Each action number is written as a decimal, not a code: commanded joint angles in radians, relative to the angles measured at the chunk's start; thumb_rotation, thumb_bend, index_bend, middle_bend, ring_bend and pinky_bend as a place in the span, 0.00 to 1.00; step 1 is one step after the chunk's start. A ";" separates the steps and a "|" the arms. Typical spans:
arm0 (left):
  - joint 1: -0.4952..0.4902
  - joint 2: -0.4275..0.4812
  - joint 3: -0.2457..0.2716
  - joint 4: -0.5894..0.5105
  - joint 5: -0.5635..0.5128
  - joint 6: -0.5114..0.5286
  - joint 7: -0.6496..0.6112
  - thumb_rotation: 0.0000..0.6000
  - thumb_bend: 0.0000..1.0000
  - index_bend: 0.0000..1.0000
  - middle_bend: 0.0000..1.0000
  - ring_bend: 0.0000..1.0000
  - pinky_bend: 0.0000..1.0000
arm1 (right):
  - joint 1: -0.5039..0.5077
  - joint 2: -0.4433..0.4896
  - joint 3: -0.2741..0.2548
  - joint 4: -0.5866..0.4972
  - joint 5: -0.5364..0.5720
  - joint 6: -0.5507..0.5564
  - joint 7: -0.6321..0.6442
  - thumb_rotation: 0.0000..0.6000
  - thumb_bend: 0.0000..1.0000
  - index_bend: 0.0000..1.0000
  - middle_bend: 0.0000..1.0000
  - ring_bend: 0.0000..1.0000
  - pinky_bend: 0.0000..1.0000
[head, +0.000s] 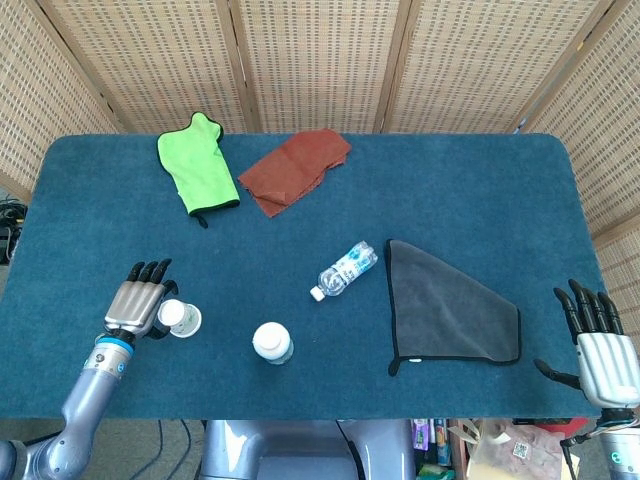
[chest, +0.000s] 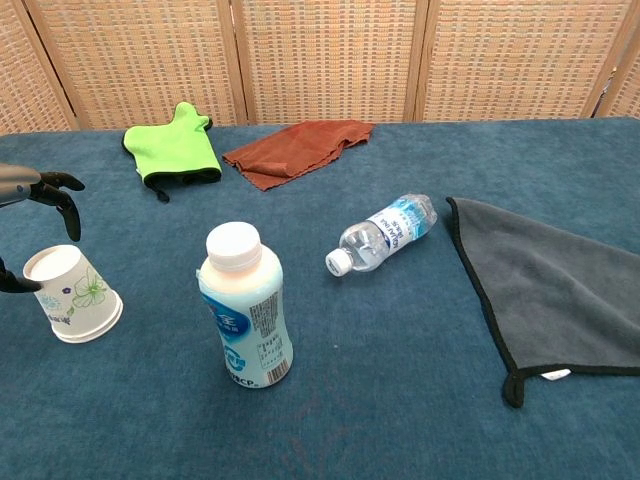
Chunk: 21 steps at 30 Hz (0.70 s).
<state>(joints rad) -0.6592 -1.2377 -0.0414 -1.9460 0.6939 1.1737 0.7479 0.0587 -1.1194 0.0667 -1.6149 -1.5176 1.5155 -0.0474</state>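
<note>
Head view: the left hand (head: 134, 305) sits at the near left of the table (head: 480, 190), fingers spread and released, just left of the paper cup (head: 180, 318). The right hand (head: 600, 350) rests open past the near right edge. Chest view: the cup (chest: 72, 294) stands upside down, left of the milk bottle (chest: 245, 308), with fingertips (chest: 66, 200) above it.

each robot hand (head: 134, 303) has a silver metal back, black fingers, and a blue-ringed grey wrist.
</note>
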 joint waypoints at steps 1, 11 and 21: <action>-0.001 -0.001 0.001 0.000 -0.001 0.001 -0.001 1.00 0.24 0.36 0.00 0.00 0.00 | 0.000 0.000 0.000 0.000 0.000 0.000 0.001 1.00 0.12 0.00 0.00 0.00 0.00; -0.001 -0.001 0.008 0.000 0.014 0.011 -0.016 1.00 0.24 0.43 0.00 0.00 0.00 | -0.002 0.001 0.000 0.000 -0.001 0.003 0.003 1.00 0.12 0.00 0.00 0.00 0.00; 0.000 0.020 0.003 -0.020 0.039 0.023 -0.034 1.00 0.24 0.44 0.00 0.00 0.00 | -0.001 0.001 0.001 0.001 0.001 0.002 0.004 1.00 0.12 0.00 0.00 0.00 0.00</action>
<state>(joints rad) -0.6599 -1.2228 -0.0370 -1.9610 0.7285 1.1934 0.7163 0.0575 -1.1184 0.0679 -1.6137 -1.5168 1.5168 -0.0439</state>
